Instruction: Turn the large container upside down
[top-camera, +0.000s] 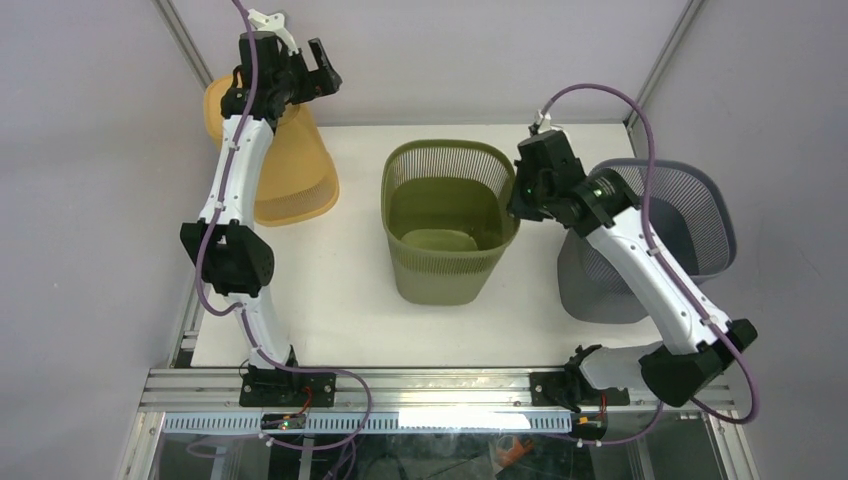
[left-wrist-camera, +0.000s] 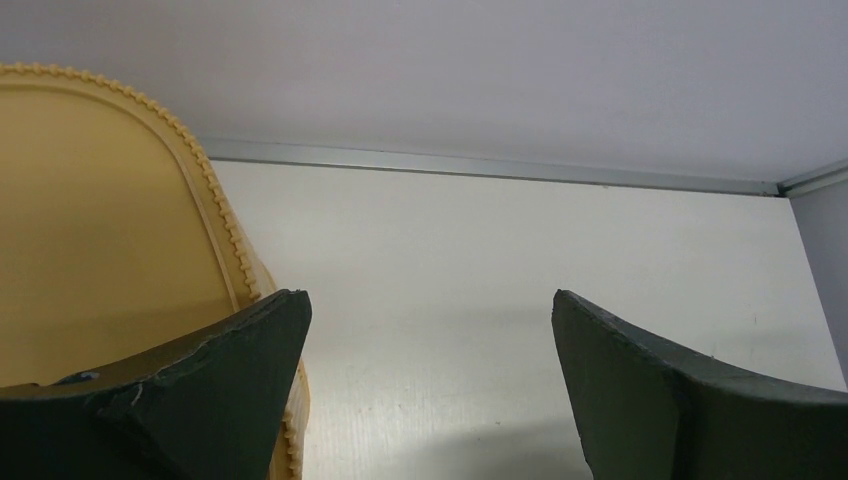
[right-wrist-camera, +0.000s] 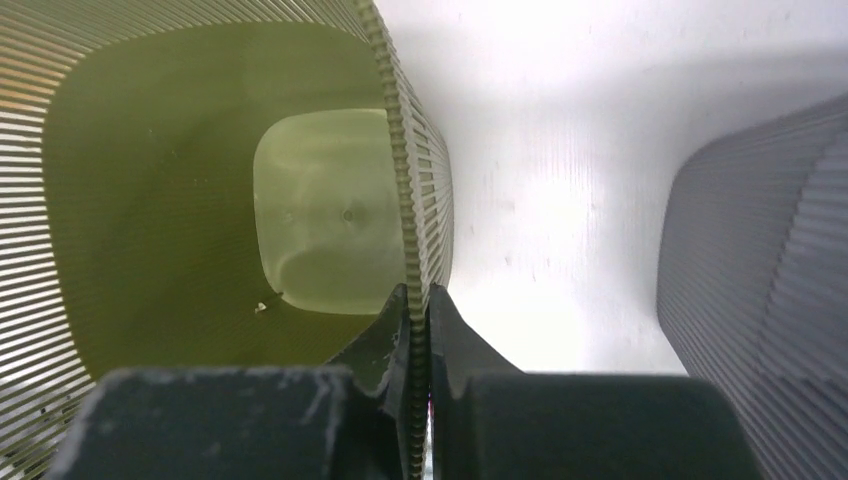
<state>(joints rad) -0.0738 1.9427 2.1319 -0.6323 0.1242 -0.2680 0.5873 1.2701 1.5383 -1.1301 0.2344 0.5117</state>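
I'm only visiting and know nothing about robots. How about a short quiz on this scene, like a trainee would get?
1. True or false: the right hand is pinching the rim of the green basket.
2. Which is closest to the left hand? A) yellow basket B) green basket C) grey basket
3. Fill in: the left hand is ____ (open or shut).
Key: 1 true; 2 A; 3 open.

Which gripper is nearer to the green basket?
Right. The right gripper is shut on the rim of the green basket; the left gripper hangs open by the yellow basket, well apart.
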